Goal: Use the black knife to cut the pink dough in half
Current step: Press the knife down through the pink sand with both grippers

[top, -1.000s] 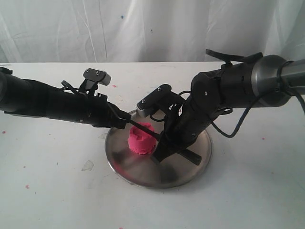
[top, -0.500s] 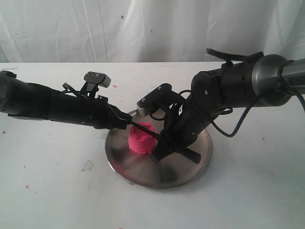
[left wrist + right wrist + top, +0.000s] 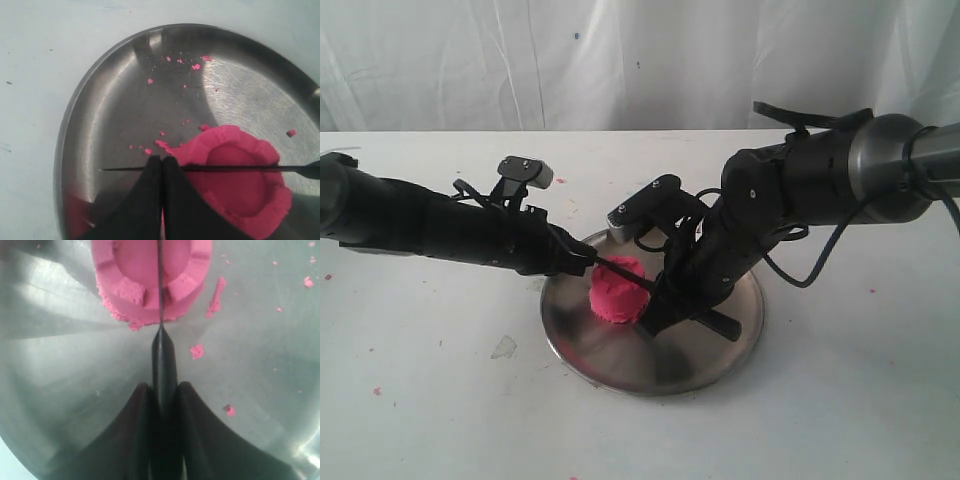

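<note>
Fingers, right gripper [image 3: 162, 405]: closed on the knife [image 3: 161, 315] handle; left gripper [image 3: 162, 172] fingers resting on the blade near its tip. Knife spans the dough [image 3: 618, 290] top, across its middle. Dough: one soft, light, crumbly lump on the steel plate [image 3: 620, 365], bench [image 3: 440, 400] beneath; likely squashes under pressure.

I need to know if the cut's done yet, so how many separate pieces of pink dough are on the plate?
1. The pink dough is one uncut lump on the round steel plate, with the black knife lying across its top. Only tiny crumbs lie around it; its underside is hidden.
</note>
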`<state>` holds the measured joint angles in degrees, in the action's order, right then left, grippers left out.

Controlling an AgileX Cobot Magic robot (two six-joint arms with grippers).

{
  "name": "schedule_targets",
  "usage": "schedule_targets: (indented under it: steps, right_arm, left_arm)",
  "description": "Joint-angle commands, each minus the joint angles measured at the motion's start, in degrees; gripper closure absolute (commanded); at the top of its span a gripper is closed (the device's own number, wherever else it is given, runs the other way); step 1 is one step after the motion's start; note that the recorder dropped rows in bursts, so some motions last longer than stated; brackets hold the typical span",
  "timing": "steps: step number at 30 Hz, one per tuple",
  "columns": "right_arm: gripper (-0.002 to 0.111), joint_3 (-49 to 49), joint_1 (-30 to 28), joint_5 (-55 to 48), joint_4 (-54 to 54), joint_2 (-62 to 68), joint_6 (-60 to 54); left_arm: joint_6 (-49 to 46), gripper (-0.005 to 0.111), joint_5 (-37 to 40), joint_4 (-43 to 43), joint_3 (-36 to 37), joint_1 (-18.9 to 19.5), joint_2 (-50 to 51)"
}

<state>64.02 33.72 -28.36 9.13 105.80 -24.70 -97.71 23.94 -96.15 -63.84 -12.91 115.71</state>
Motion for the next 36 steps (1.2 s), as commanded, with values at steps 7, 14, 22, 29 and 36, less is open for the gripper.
schedule_targets:
  steps: [7, 14, 22, 29, 36]
  right_arm:
    - [0.108, -0.07, 0.07, -0.84, 1.19, 1.77, -0.52]
    - [0.108, -0.07, 0.07, -1.09, 1.19, 2.01, -0.52]
    - [0.108, -0.07, 0.07, -1.2, 1.19, 2.01, -0.52]
    - [0.108, -0.07, 0.07, -1.11, 1.19, 2.01, -0.52]
    - [0.108, -0.07, 0.07, -1.43, 1.19, 2.01, -0.52]
  left_arm:
    - [-0.16, 0.107, 0.13, 0.63, 0.43, -0.5, 0.76]
    - [-0.16, 0.107, -5.83, 1.08, 0.43, -0.39, -3.35]
    - [0.97, 0.107, -3.91, 2.6, -3.87, -0.39, -1.5]
    - [2.8, 0.107, -1.13, 4.71, -3.62, -0.5, 2.19]
    - [3.31, 0.107, 0.05, 5.47, -3.62, -0.5, 2.53]
